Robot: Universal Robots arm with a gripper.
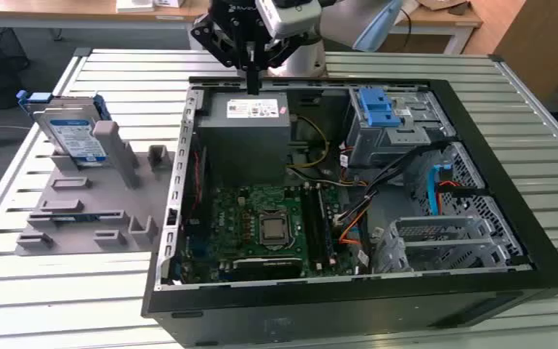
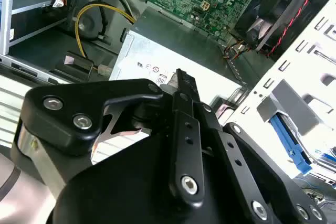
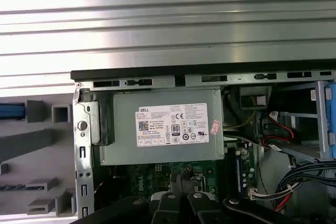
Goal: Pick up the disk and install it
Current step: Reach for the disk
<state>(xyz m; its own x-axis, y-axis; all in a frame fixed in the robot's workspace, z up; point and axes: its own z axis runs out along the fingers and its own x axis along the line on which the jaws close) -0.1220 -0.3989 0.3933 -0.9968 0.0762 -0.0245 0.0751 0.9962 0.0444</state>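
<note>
Above the grey power supply (image 1: 245,145) inside the open computer case (image 1: 511,218) hangs the hand (image 1: 253,87), fingers pressed together on nothing. Well apart from it, the disk (image 1: 73,137) stands upright in a grey holder (image 1: 75,218).

labels as i see them from here

in the first wrist view a white sticker (image 3: 172,125) sits on the grey power-supply box (image 3: 118,129), with small print, a square code and round marks. in the exterior view the disk (image 1: 66,116) has a blue-and-white label (image 1: 78,142), and its print is too small for me to read.
</note>
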